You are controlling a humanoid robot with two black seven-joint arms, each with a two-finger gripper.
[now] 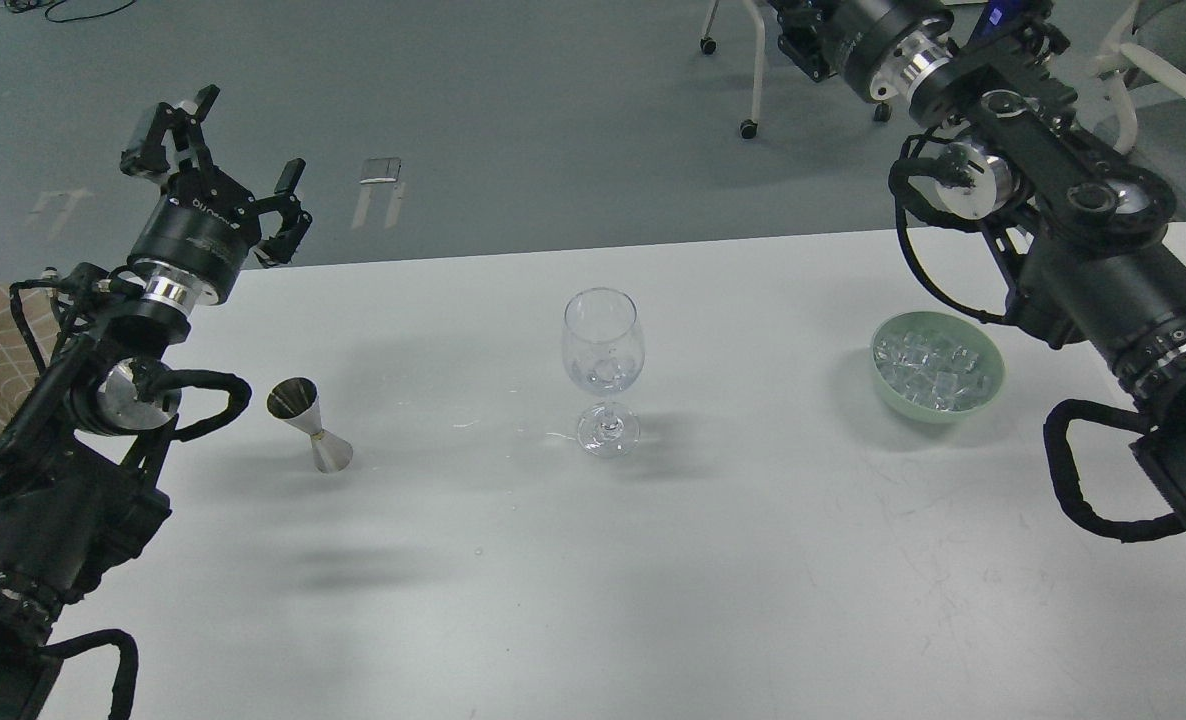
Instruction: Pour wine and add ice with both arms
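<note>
A clear stemmed wine glass (603, 350) stands upright at the table's middle. Something clear glints low in its bowl; I cannot tell whether it is wine or ice. A steel jigger (309, 422) stands to its left, mouth tilted toward me; no liquid shows in it. A pale green bowl (991, 392) on the right holds a heap of ice (931, 368). My left gripper (225, 165) is open and empty, raised beyond the table's far left edge, well behind the jigger. My right gripper (805, 38) is at the top edge, dark and partly cut off, far behind the bowl.
The white table (713, 560) spreads wide in front of the glass. Its far edge runs behind the glass and bowl. Chair legs with castors (749, 128) stand on the grey floor beyond. My right forearm (1103, 270) hangs over the table's right side beside the bowl.
</note>
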